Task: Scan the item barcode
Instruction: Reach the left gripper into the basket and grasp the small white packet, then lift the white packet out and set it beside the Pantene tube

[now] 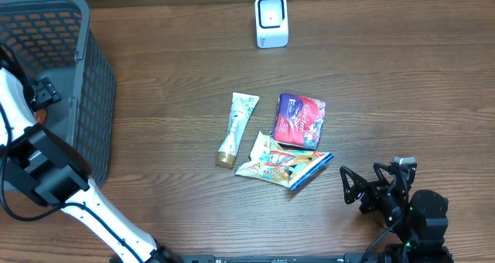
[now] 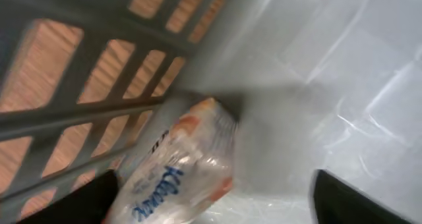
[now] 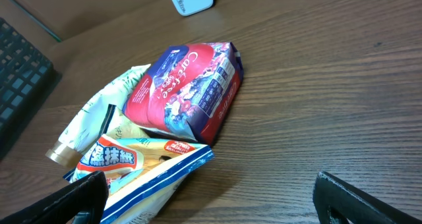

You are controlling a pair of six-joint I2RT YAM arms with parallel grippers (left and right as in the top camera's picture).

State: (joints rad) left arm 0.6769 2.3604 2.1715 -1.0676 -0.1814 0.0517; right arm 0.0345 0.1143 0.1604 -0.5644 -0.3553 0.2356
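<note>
In the overhead view a grey plastic lattice basket (image 1: 93,85) fills the upper left corner of the brown wooden worktop (image 1: 402,85), and the left arm reaches down into it. The left wrist view shows the left gripper (image 2: 214,194) inside the basket with its jaws standing wide. A clear plastic packet with blue lettering (image 2: 181,171) lies on the basket floor between them, closer to the jaw at the lower left. A white box-shaped barcode scanner (image 1: 271,21) stands at top centre. Mid-frame lie a white tube with a gold cap (image 1: 238,129), a red and purple foil packet (image 1: 299,118) and a yellow and blue snack bag (image 1: 282,164), the foil packet resting partly on the bag. The right gripper (image 1: 363,182) sits at lower right, its jaws spread wide and holding nothing.
</note>
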